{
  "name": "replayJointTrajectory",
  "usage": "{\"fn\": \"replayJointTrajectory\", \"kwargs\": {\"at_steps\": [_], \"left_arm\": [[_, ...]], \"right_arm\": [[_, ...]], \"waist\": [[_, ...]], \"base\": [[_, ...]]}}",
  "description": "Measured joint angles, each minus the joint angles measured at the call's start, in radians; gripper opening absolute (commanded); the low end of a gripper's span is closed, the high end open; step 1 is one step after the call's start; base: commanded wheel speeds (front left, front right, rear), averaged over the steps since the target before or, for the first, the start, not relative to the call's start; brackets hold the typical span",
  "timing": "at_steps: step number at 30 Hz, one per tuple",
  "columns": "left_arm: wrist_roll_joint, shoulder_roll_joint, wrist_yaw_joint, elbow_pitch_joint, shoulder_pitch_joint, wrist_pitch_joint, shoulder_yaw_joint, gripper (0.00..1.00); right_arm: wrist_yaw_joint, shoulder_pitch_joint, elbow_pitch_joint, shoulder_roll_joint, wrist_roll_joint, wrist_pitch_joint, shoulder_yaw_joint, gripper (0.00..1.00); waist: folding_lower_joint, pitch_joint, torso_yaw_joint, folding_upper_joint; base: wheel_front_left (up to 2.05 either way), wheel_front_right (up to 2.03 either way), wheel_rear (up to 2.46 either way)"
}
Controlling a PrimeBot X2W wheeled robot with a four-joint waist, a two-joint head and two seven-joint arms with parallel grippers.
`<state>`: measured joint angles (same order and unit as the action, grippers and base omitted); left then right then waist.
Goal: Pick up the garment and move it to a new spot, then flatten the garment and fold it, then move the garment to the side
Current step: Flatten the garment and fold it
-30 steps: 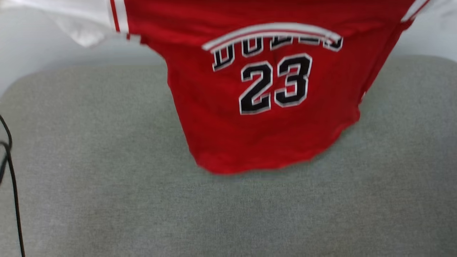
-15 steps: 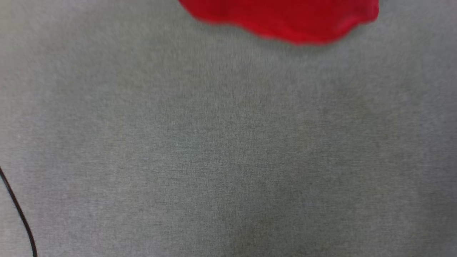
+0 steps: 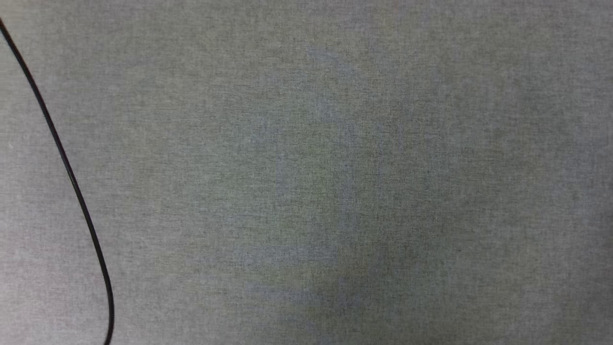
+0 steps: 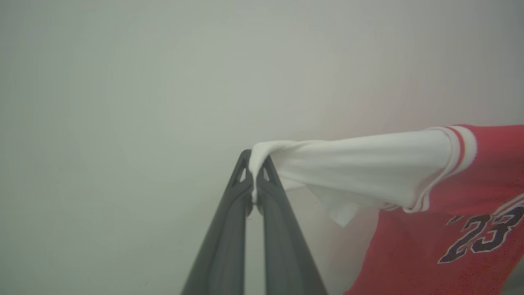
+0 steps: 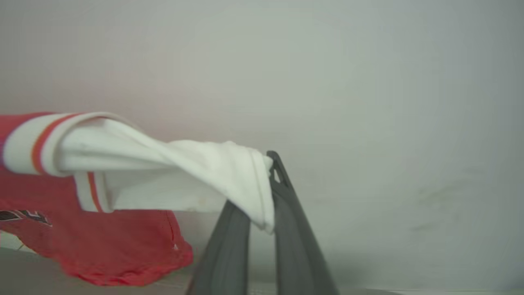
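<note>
The grey fabric surface (image 3: pixel 335 167) spreads across the head view with no clothing lying on it. The garment (image 4: pixel 430 246) is held up in the air in front of a pale wall (image 4: pixel 123 82), stretched between both arms, with the printed number facing the left wrist view. In the right wrist view its lower hem (image 5: pixel 123 278) hangs close over the surface. You cannot tell whether it touches.

The left gripper (image 4: pixel 256 162) has its fingers clamped together on the tip of the left sleeve (image 4: pixel 360 164). The right gripper (image 5: pixel 264 176) has its fingers closed on the end of the right sleeve (image 5: pixel 184 164), with cloth draped over one finger. A thin black cable (image 3: pixel 72 177) curves along the left edge of the surface.

Judged step: carrying the garment to the new spot; flattening not yet begun. Next, lower both arms together, keep the sleeves pulled apart, and lay the hem down first. Keep the cloth off the cable.
</note>
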<state>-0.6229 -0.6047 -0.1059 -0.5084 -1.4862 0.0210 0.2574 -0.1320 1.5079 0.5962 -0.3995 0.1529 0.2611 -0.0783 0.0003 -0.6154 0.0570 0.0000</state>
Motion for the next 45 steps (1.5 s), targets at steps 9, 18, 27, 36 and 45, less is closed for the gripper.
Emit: {"fn": "replayJointTrajectory", "kwargs": {"at_steps": [9,18,27,36,45], "left_arm": [[-0.057,0.051,-0.015,-0.085,0.282,-0.094,0.039,0.0],[-0.127,0.055,-0.017,-0.084,0.672,-0.081,0.063,0.0],[-0.195,0.004,-0.008,-0.004,0.953,0.102,0.105,0.0],[-0.278,-0.042,0.031,0.16,1.186,0.262,0.13,0.0],[-0.368,-0.122,0.098,0.345,1.412,0.383,0.122,0.0]], "right_arm": [[0.0,-0.225,0.101,0.001,0.08,-0.01,0.082,0.0],[0.0,-0.518,0.084,-0.065,0.244,0.154,0.239,0.0],[-0.001,-0.761,0.024,-0.131,0.394,0.355,0.262,0.0],[0.0,-0.968,-0.065,-0.162,0.463,0.438,0.21,0.0],[0.0,-1.168,-0.176,-0.158,0.498,0.651,0.109,0.0]], "waist": [[-0.0002,0.079,0.005,0.0],[-0.0005,0.226,0.005,0.0001],[-0.0006,0.365,0.008,0.0],[-0.0007,0.461,0.009,0.0001],[-0.0006,0.527,0.008,0.0001]], "base": [[0.0,0.0,0.0],[0.0,0.0,0.0],[0.0,0.0,0.0],[0.0,0.0,0.0],[0.0,0.0,0.0]]}}
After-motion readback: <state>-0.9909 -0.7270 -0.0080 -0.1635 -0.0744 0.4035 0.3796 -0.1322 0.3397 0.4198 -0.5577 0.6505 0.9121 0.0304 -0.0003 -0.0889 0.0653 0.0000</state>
